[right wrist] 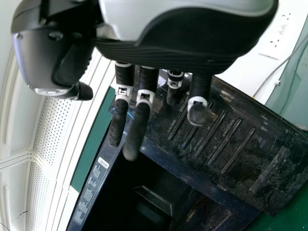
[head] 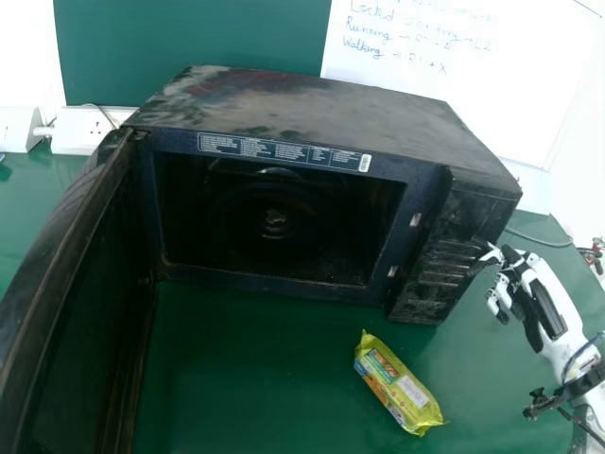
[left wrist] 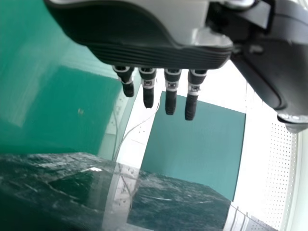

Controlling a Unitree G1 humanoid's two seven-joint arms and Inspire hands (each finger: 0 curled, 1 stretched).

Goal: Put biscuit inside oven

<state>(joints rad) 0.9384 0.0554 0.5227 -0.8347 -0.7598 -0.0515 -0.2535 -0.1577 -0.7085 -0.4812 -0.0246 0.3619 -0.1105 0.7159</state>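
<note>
My right hand (head: 541, 305) is beside the control panel at the oven's right side, a fingertip close to the buttons; whether it touches I cannot tell. In the right wrist view this hand (right wrist: 142, 109) is open, its fingers loosely bent and holding nothing. The black oven (head: 284, 104) has its door (head: 71, 274) swung wide to the left, and its dark cavity faces forward. A yellow biscuit packet (head: 399, 386) lies on the green table in front of the oven's right part. My left hand (left wrist: 159, 54) is open with straight, empty fingers in the left wrist view.
Around the oven spreads the green table (head: 236, 378). Sockets (head: 85, 130) with a cable are behind the oven's left side. A whiteboard with writing (head: 454, 85) stands behind it, and another cable (head: 539, 238) runs at its right.
</note>
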